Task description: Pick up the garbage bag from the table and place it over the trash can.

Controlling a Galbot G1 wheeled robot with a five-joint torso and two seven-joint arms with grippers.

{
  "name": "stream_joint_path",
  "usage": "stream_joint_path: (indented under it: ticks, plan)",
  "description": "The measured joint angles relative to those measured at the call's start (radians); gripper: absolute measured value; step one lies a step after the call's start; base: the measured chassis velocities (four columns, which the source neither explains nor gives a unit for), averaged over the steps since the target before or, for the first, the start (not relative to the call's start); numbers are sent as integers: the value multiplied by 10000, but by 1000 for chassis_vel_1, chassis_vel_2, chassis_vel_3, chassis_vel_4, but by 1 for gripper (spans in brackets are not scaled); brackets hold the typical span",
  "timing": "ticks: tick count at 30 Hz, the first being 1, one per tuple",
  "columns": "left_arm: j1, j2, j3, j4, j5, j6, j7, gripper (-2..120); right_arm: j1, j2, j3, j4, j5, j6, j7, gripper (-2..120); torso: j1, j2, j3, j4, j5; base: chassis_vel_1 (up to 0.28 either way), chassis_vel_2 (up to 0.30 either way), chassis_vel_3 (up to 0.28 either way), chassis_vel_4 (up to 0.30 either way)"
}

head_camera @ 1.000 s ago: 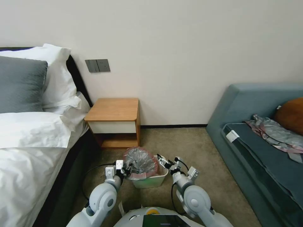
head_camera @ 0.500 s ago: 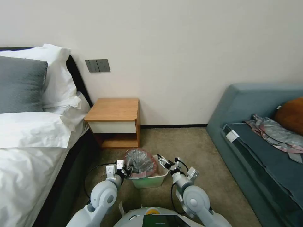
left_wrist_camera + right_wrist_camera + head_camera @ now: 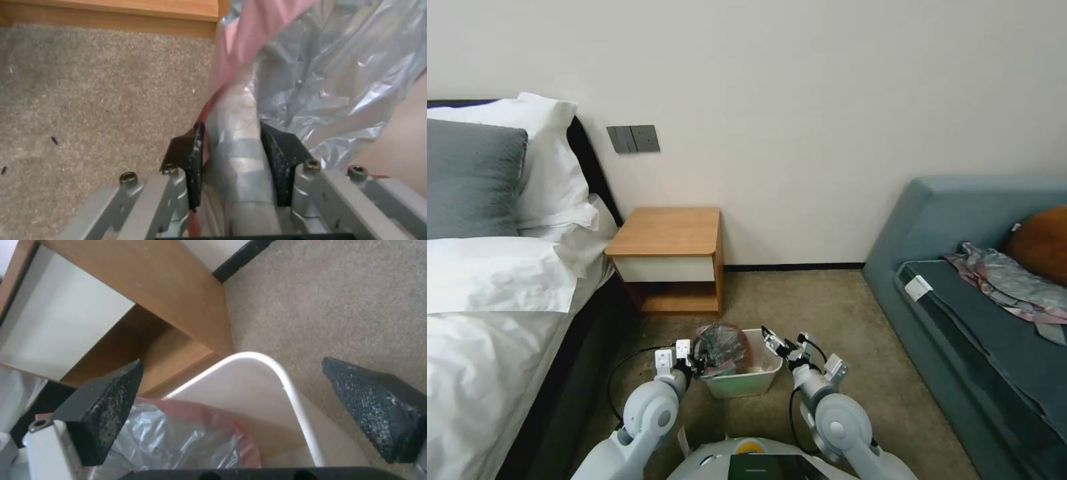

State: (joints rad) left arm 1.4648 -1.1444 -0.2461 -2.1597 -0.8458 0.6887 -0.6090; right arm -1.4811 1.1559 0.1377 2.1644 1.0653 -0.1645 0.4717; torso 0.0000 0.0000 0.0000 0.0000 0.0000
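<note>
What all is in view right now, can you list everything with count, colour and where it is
garbage bag: one, translucent grey with pink rim, bunched over the left part of the trash can
trash can: one, cream-white, on the carpet in front of the table
table: one, light-brown wood with white drawer front, against the wall beside the bed
bed: one, white linen, left
pillows: one grey, white ones around it, on the bed
wall switches: one grey panel, above the table
sofa: one, blue-grey, right
other garbage bags: crumpled, grey-pink, on the sofa
left gripper: closing on the bunched bag
right gripper: open, above the can's right rim
</note>
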Motion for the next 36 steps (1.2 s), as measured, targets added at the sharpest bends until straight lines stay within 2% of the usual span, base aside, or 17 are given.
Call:
stream_joint_path:
  ticks: [2, 4, 7, 17, 20, 21, 24, 29, 30, 31, 33, 36]
  plan:
    - [0, -35, 2, 17, -77, -11, -99, 23, 7, -3, 0, 0, 1, 2, -3, 100, 0, 0, 0, 0, 0, 0, 0, 0, 0]
    - [0, -47, 2, 18, -97, -15, -123, 22, 9, -6, 0, 1, 2, 2, -3, 100, 0, 0, 0, 0, 0, 0, 0, 0, 0]
    - [21, -96, -5, 20, -138, -98, -178, 7, 34, -38, -5, 26, 3, 4, -9, 100, 0, 0, 0, 0, -1, 0, 0, 0, 0]
    - [404, -238, -237, -360, -9, -715, -128, 6, 119, -140, -37, 432, -10, 18, -67, 100, 0, 0, 0, 0, 0, 0, 0, 0, 0]
    - [748, -295, -482, -674, 431, -1491, 583, 6, 174, -355, -112, 980, -36, -130, -332, 100, -1, 0, 0, -1, 0, 0, 0, 0, 0]
    - [748, -295, -482, -674, 431, -1491, 583, 6, 174, -355, -112, 980, -36, -130, -332, 100, -1, 0, 0, -1, 0, 0, 0, 0, 0]
    - [1103, -511, -877, -758, 1521, -2428, 1627, 6, 295, -640, -121, 1424, -417, -423, -908, 100, -1, 0, -1, 0, -1, 0, 0, 0, 0]
    - [1348, -735, -1212, -923, 1931, -2947, 2115, 6, 443, -967, -49, 1733, -822, -741, -1550, 100, -1, 0, -1, 1, 0, 0, 0, 0, 0]
    - [1505, -867, -1374, -1015, 2206, -3290, 2383, 6, 485, -1186, -25, 1956, -891, -956, -1918, 100, -1, 0, -1, 1, 1, 0, 0, 0, 0]
    - [1505, -867, -1374, -1015, 2206, -3290, 2383, 6, 485, -1186, -25, 1956, -891, -956, -1918, 100, -1, 0, -1, 1, 1, 0, 0, 0, 0]
    - [1751, -1025, -1550, -1097, 2668, -3829, 2797, 6, 616, -1504, -152, 2327, -888, -1273, -2171, 100, -1, 0, -1, 0, 0, 0, 0, 0, 0]
    - [1859, -1090, -1585, -1152, 2812, -3981, 2902, 6, 716, -1615, -259, 2468, -840, -1487, -2264, 100, -2, 0, -1, 1, 0, 0, 0, 0, 0]
